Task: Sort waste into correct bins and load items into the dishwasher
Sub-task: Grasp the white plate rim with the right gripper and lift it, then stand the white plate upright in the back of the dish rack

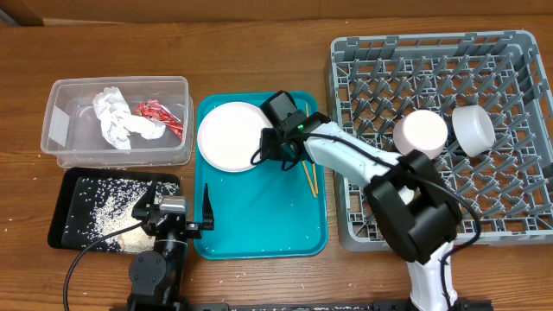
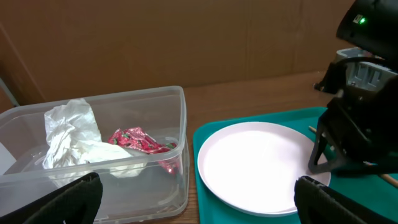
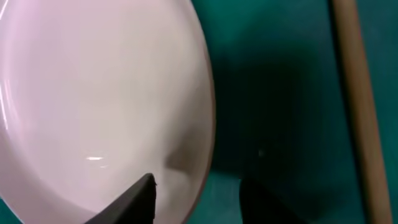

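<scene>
The white plate (image 1: 228, 136) lies at the far left of the teal tray (image 1: 259, 229). My right gripper (image 1: 270, 147) is open and straddles the plate's right rim (image 3: 208, 124), with one finger over the plate and one over the tray (image 3: 196, 186). The chopsticks (image 1: 309, 180) lie on the tray just right of it (image 3: 354, 93). The clear tub (image 1: 65, 155) holds the white napkin (image 1: 117, 117) and the red wrapper (image 1: 158, 114). The black tray (image 1: 60, 216) holds rice grains (image 1: 108, 207). My left gripper (image 1: 174, 202) is open and empty, between the two trays.
The grey dish rack (image 1: 363, 229) fills the right side, with two whitish round bowls (image 1: 421, 134) (image 1: 473, 128) among its pegs. The left wrist view shows the tub (image 2: 180, 155), the plate (image 2: 255, 162) and the right gripper (image 2: 354, 124). Stray grains dot the table by the black tray.
</scene>
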